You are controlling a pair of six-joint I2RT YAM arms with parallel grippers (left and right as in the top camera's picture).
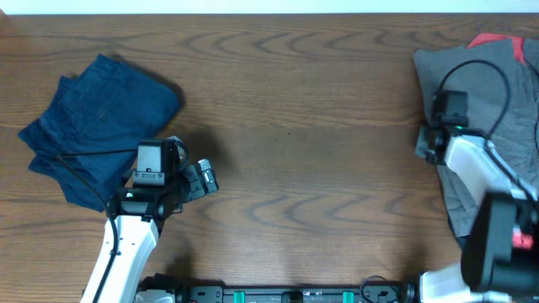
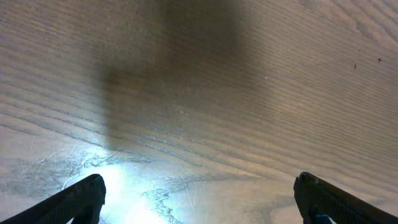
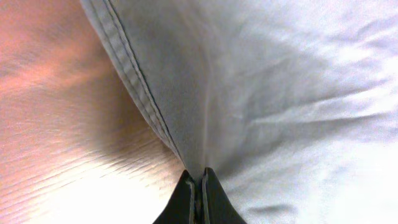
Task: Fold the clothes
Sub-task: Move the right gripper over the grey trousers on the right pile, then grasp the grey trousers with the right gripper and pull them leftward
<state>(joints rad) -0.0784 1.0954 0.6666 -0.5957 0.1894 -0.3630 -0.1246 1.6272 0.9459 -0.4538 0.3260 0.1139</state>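
Grey shorts lie at the right edge of the table, with a red garment showing at the far right behind them. My right gripper is at the shorts' left edge, shut on a fold of the grey fabric beside its stitched hem; its fingertips are pinched together. My left gripper is open and empty over bare wood at the front left, its two fingers far apart.
Folded dark navy blue shorts lie at the far left, just behind the left arm. The brown wooden table stretches between the two arms. The arm bases stand at the front edge.
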